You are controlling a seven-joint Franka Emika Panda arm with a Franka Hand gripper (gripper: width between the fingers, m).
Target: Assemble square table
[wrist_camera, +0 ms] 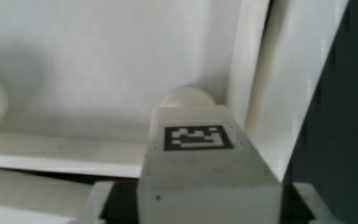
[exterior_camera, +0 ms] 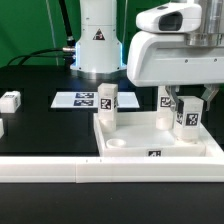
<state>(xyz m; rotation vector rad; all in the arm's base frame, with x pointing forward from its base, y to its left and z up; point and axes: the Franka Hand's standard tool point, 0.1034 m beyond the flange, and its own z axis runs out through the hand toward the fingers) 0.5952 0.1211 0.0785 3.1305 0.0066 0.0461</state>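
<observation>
The white square tabletop (exterior_camera: 138, 137) lies rim-up at the middle and the exterior view's right. One tagged white leg (exterior_camera: 107, 103) stands upright at its far corner on the exterior view's left. My gripper (exterior_camera: 186, 108) is over the near corner on the exterior view's right, shut on a second tagged leg (exterior_camera: 187, 116) that stands upright there. In the wrist view this leg (wrist_camera: 197, 140) fills the space between my fingers (wrist_camera: 101, 198), with the tabletop's rim (wrist_camera: 247, 60) beyond it. The leg's lower end appears to touch the tabletop.
A loose leg block (exterior_camera: 10, 100) and part of another (exterior_camera: 1, 128) lie on the black table at the exterior view's left. The marker board (exterior_camera: 78, 100) lies behind the tabletop. A long white rail (exterior_camera: 60, 168) runs along the front. The arm's base (exterior_camera: 96, 40) stands at the back.
</observation>
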